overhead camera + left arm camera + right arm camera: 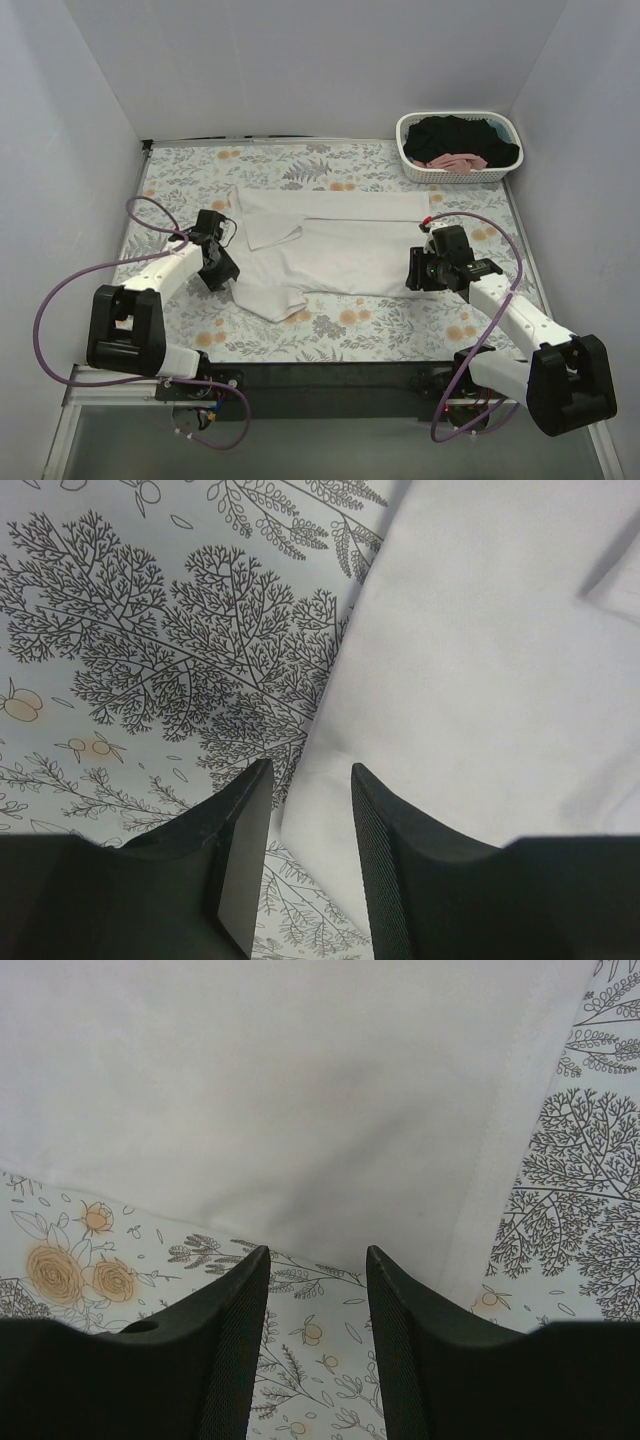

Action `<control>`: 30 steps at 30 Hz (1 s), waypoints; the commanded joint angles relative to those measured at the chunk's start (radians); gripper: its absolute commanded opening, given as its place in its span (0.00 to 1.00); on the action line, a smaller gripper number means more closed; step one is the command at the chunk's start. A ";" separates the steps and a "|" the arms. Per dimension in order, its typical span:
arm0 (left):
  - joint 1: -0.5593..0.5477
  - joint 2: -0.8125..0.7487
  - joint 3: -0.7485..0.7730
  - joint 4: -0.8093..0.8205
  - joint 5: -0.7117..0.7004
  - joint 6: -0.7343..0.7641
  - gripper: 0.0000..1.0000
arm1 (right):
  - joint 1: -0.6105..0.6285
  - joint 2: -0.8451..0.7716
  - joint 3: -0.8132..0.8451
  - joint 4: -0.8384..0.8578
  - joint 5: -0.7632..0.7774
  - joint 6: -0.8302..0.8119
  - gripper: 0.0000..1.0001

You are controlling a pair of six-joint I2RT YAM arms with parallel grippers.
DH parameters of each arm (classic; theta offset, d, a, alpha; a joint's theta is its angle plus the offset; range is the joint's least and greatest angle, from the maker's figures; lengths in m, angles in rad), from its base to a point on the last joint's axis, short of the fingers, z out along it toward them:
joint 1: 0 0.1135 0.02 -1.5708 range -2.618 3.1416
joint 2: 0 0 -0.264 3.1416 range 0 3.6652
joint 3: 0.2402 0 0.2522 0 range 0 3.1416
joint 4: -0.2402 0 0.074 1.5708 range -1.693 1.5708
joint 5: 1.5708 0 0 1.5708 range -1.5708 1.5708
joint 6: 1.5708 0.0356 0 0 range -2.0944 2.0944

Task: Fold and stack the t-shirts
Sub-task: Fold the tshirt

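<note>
The white t-shirt (340, 250) lay spread on the desk (400, 322); the left end effector (310, 780) and right end effector (317, 1260) hung released, empty, at its side edges; seemingly pre-grasp for a fold; next, each should lower and pinch the edge.

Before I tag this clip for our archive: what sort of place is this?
Likely a lab test cell, not a home: bare white walls box in one table, a left arm and right arm are bolted at its edge, and a shirt and basket look like props.
</note>
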 commanded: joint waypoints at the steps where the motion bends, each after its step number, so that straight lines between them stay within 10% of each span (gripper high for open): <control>1: -0.004 0.011 0.014 -0.003 -0.019 0.004 0.37 | 0.003 -0.001 -0.002 0.024 0.018 -0.012 0.51; 10: -0.027 0.060 -0.048 0.021 -0.002 0.002 0.34 | 0.003 -0.001 -0.004 0.020 0.039 0.002 0.51; 18: -0.029 0.035 -0.048 0.015 -0.042 0.005 0.00 | 0.003 0.042 0.028 -0.078 0.139 0.051 0.52; 30: -0.031 0.008 -0.115 0.124 0.001 0.053 0.00 | 0.001 0.080 0.079 -0.175 0.274 0.098 0.53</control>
